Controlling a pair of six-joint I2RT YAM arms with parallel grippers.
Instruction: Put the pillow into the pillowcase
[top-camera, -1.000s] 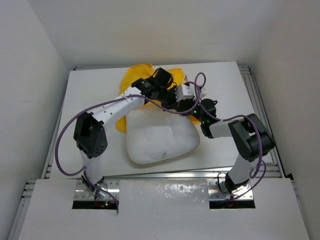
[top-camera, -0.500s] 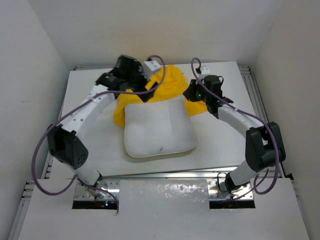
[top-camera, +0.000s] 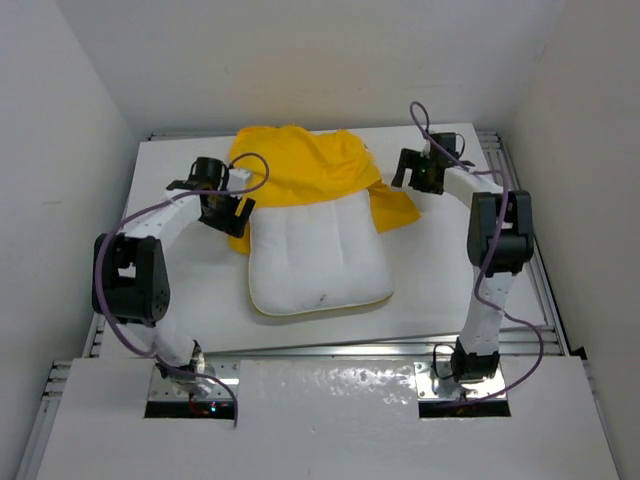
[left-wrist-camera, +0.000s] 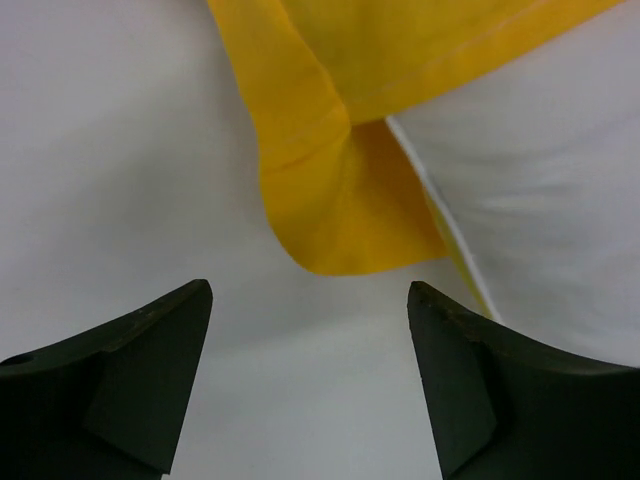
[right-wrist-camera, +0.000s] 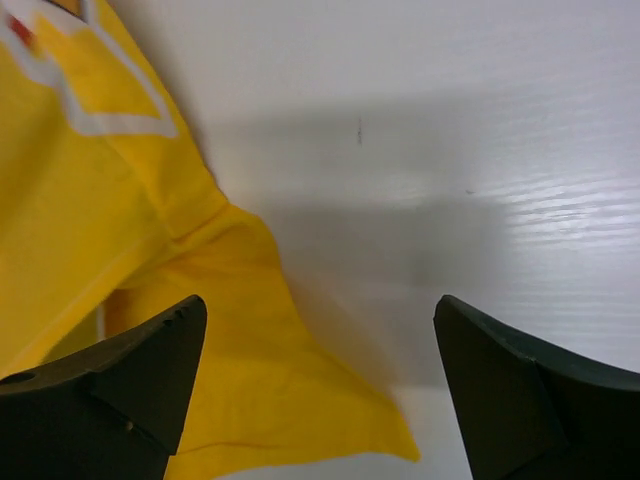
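The white pillow (top-camera: 320, 260) lies in the middle of the table, its far end under the yellow pillowcase (top-camera: 300, 165). My left gripper (top-camera: 232, 210) hovers at the case's left corner, open and empty. In the left wrist view the gripper (left-wrist-camera: 308, 292) has a yellow corner of the pillowcase (left-wrist-camera: 340, 210) just ahead of it, with the pillow (left-wrist-camera: 540, 180) to the right. My right gripper (top-camera: 410, 176) is open at the case's right side. In the right wrist view that gripper (right-wrist-camera: 320, 305) stands wide over a loose flap of the pillowcase (right-wrist-camera: 220, 380), gripping nothing.
The white table (top-camera: 450, 280) has metal rails along its edges, such as the one (top-camera: 520, 215) on the right. White walls close in the back and both sides. Purple cables loop off both arms.
Both arms swung out from the middle to the pillowcase's two sides. Both grippers opened and let go of the fabric. The yellow case now lies spread over the pillow's far end.
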